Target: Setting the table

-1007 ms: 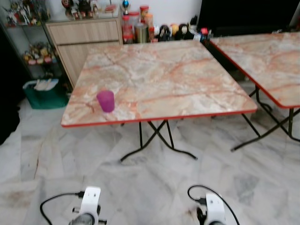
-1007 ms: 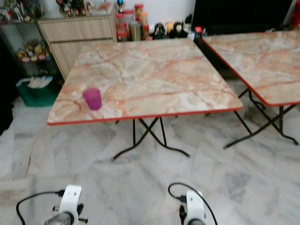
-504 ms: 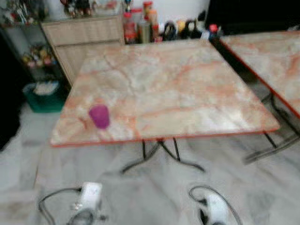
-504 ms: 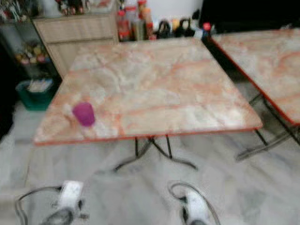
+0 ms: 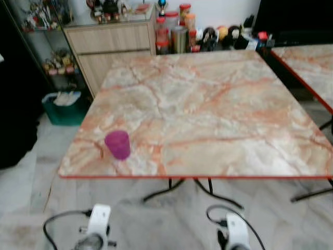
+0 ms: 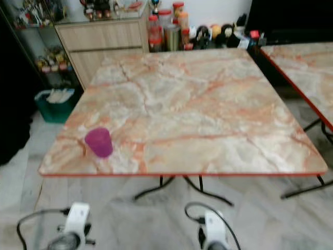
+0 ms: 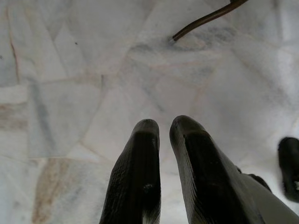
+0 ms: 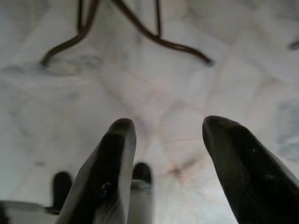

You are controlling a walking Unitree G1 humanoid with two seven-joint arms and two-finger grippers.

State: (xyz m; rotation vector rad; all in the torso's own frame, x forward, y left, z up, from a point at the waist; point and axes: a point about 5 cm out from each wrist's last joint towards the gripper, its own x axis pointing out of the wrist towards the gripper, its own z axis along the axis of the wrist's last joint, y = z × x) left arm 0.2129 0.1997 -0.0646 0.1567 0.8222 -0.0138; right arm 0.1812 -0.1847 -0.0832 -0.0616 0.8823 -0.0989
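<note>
Purple cup stands upright on the marbled table, near the table's near-left corner, just in from the red edge; nothing else sits on this top. Against a second ago the whole view has shifted: the table now looms larger and its near edge lies lower in both eye views, the cup shows bigger and lower, and the second table has slid toward the right border. That is camera movement, so the robot has stepped closer; the cup keeps its spot on the top. The blur of half a second ago has cleared, which suggests the walking has eased. Left gripper hangs low over the tiled floor, fingers nearly closed with a thin gap, holding nothing. Right gripper also hangs over the floor, fingers spread wide and empty, with the table's black legs ahead of it. Both wrists show at the bottom of the eye views, short of the table edge. Beyond the table: a wooden cabinet, jars and bottles along the wall, a green bin on the floor at left. Judgement: the approach brings the cup closer to the left arm; whether the cup already stands as a set place or awaits moving, these views cannot settle.
</note>
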